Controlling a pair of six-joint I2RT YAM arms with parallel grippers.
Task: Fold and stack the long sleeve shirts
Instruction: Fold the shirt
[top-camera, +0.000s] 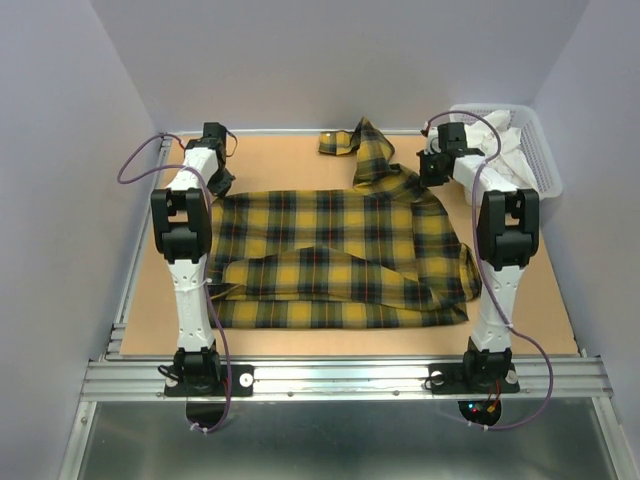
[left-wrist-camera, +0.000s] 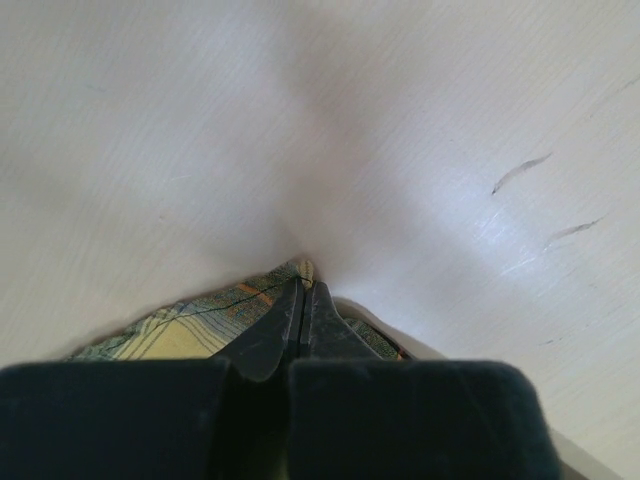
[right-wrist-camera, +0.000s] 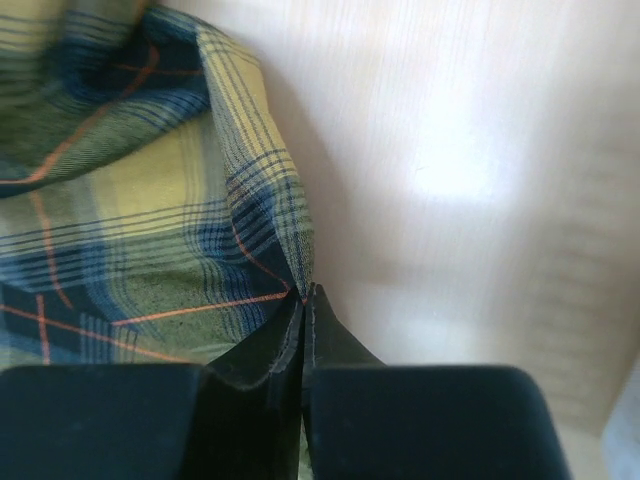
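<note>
**Both far corners of the plaid shirt (top-camera: 330, 250) pinched**

The shirt's lying spread across the middle of the table (top-camera: 290, 155), with one sleeve trailing toward the back. The left gripper (left-wrist-camera: 305, 298) is clamped tight on its far left corner. The right gripper (right-wrist-camera: 305, 300) is closed on the far right edge, near a white basket (top-camera: 540, 165).

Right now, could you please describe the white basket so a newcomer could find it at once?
Start at the tan table and go to its far right corner, just past the right arm. There stands a white basket with slotted walls, holding crumpled white cloth. It is the only container there; the yellow plaid shirt beside it lies spread out.
</note>
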